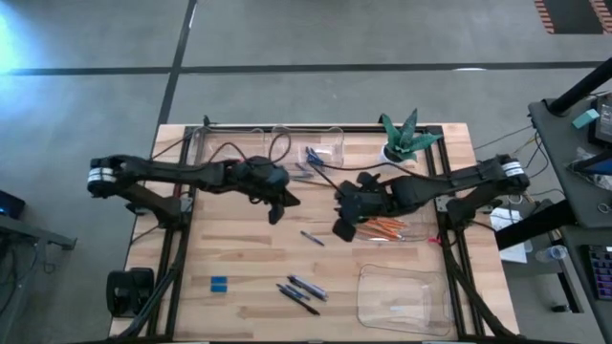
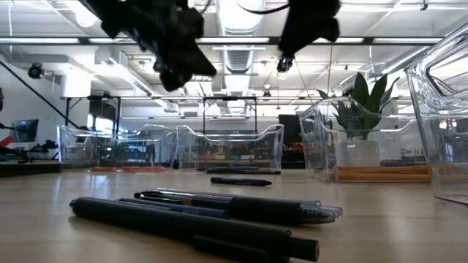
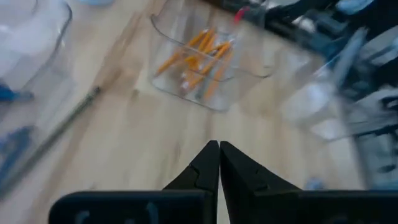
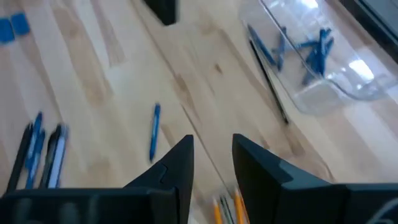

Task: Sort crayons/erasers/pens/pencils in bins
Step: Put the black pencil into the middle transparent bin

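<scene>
My left gripper (image 1: 277, 206) is shut and empty above the middle of the table; it also shows in its wrist view (image 3: 219, 158). My right gripper (image 1: 342, 225) is open and empty just right of it, above the wood beside the bin of orange pencils (image 1: 390, 227). A short blue crayon (image 1: 312, 238) lies flat on the table near both grippers and shows in the right wrist view (image 4: 154, 130). Dark pens (image 1: 301, 291) lie together near the front edge. A blue eraser (image 1: 219, 283) lies front left. More blue crayons lie in the far bin (image 1: 323, 153).
A clear bin (image 1: 404, 298) stands at the front right and another clear bin (image 1: 229, 145) at the far left. A green plant in a white pot (image 1: 402, 139) stands at the far right. Bare wood lies between the pens and the grippers.
</scene>
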### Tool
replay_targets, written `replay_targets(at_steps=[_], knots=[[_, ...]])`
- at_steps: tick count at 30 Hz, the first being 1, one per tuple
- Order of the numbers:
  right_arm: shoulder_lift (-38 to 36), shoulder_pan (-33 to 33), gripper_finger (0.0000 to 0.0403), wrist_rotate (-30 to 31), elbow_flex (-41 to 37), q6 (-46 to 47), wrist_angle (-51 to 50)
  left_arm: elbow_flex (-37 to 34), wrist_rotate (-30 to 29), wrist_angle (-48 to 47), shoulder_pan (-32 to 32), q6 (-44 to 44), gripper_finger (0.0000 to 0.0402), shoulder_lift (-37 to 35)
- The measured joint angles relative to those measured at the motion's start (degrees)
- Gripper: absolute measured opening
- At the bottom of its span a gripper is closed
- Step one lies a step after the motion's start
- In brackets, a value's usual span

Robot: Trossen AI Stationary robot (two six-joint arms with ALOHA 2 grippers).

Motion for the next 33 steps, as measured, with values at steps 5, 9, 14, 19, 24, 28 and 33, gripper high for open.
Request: replay_targets(at_steps=[5, 9, 14, 19, 24, 28, 33], knots=[[3.5, -2.5, 0.0127, -0.7, 0.0, -2.2, 5.7, -0.2, 1.2, -2.9, -2.6, -3.1, 0.0, -8.3], [6.2, -4.8, 0.0152, -4.3, 0.0, -3.1, 9.7, -0.2, 1.2, -3.0, -5.7, -3.1, 0.0, -14.5], [10.7, -7.2, 0.0168, -7.2, 0.0, -10.2, 12.5, 0.2, 1.2, -1.7, -9.6, -3.1, 0.0, -21.0], [15.5, -9.3, 0.0162, -9.3, 0.0, -16.7, 14.5, 0.1, 1.2, 1.3, -12.8, -3.1, 0.0, -25.9], [19.9, -13.4, 0.015, -9.1, 0.0, -16.2, 17.7, 0.1, 1.1, 4.2, -15.2, -3.1, 0.0, -29.0], [23.0, -16.4, 0.0141, -9.1, 0.0, -15.0, 19.4, -0.1, 1.1, 4.3, -16.1, -3.1, 0.0, -30.4], [25.0, -19.4, 0.013, -8.9, 0.0, -11.6, 19.2, -0.1, 1.0, 4.6, -16.3, -3.0, 0.0, -30.7]])
